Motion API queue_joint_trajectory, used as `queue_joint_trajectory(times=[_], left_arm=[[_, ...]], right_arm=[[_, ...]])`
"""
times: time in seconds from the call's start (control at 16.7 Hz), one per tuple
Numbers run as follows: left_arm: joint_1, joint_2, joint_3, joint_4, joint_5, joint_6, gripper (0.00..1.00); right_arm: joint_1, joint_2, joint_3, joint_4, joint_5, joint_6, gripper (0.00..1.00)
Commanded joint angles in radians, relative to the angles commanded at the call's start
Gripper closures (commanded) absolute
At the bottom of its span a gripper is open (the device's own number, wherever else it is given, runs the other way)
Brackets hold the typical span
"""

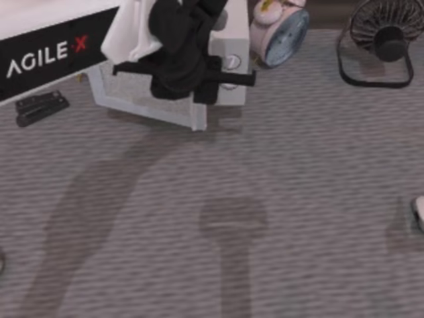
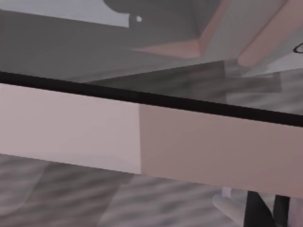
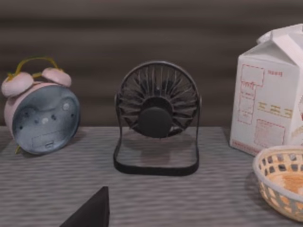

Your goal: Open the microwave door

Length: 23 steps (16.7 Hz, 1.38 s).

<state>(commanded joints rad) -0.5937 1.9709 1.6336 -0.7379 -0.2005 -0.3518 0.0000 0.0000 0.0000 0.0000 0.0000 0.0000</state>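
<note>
The near half of the grey surface (image 1: 218, 252) carries only shadows. At the top view's right edge a sliver of the right tool (image 1: 419, 212) shows, parked; whether it is open I cannot tell.

Farther back, at upper left, stands the microwave (image 1: 228, 36), mostly hidden under the left arm. The microwave door (image 1: 142, 99) already stands swung out from the body, its speckled mesh window facing up toward the camera and its free edge ending in a white corner near the middle. The left tool (image 1: 222, 79) sits at the gap between that door and the knob panel; its black fingers reach across there, but how wide they stand, or whether they hold the door's edge, I cannot tell. The left wrist view shows only flat panels close up.

The door is likely stiff, light and smooth, hinged at one side; its free edge is the sensible hold.

Beyond, a pink alarm clock (image 1: 281, 26) and a black fan (image 1: 381, 40) stand well clear.
</note>
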Motion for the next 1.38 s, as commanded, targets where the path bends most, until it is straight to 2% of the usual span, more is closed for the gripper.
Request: queue_joint_trajectory(times=[0.24, 0.66, 1.38], left_arm=[[-0.004, -0.007, -0.010, 0.007, 0.010, 0.006, 1.00], [0.020, -0.086, -0.122, 0.052, 0.061, 0.113, 1.00], [0.021, -0.088, -0.123, 0.054, 0.062, 0.114, 1.00]], right_arm=[[0.000, 0.000, 0.000, 0.000, 0.000, 0.000, 0.00], [0.000, 0.000, 0.000, 0.000, 0.000, 0.000, 0.00], [0.000, 0.000, 0.000, 0.000, 0.000, 0.000, 0.00]])
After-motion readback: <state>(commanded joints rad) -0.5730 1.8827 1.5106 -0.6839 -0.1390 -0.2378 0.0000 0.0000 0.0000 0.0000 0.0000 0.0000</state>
